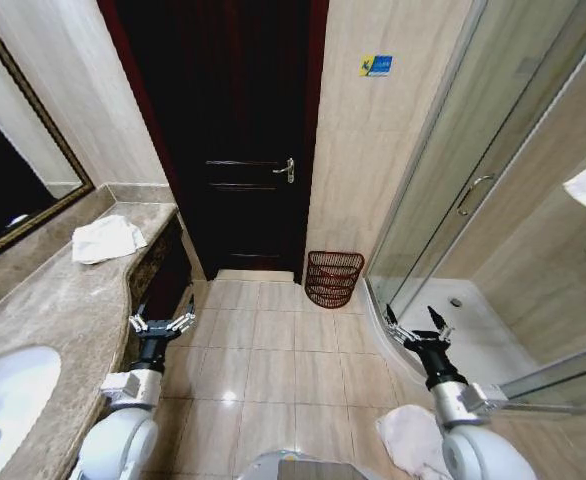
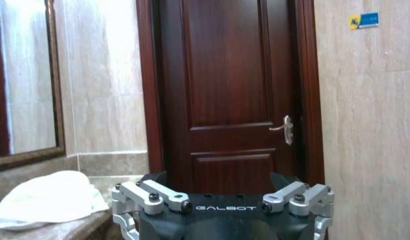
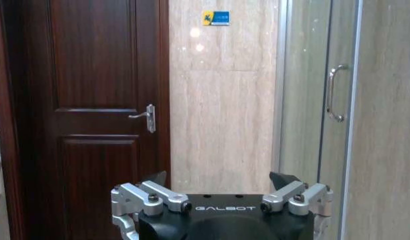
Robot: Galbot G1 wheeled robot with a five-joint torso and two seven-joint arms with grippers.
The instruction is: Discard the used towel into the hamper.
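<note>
Both arms have rounded white shells w/ silver wrist blocks & black forearm sections. Left gripper [image 1: 162,323] & right gripper [image 1: 419,328]: black bodies marked GALBOT in white, silver finger links w/ black screws

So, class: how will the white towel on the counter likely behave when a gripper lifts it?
The towel lies crumpled in soft folds, so it is probably floppy and would drape. It looks thin, so likely light. Being cloth, it should neither roll nor break.

The second cloth [image 1: 413,440] at five o'clock is partly hidden behind the right arm. The sink [image 1: 3,405] at eight o'clock is cut by the frame edge. In the wrist views, both grippers' fingertips show inside the frame.
</note>
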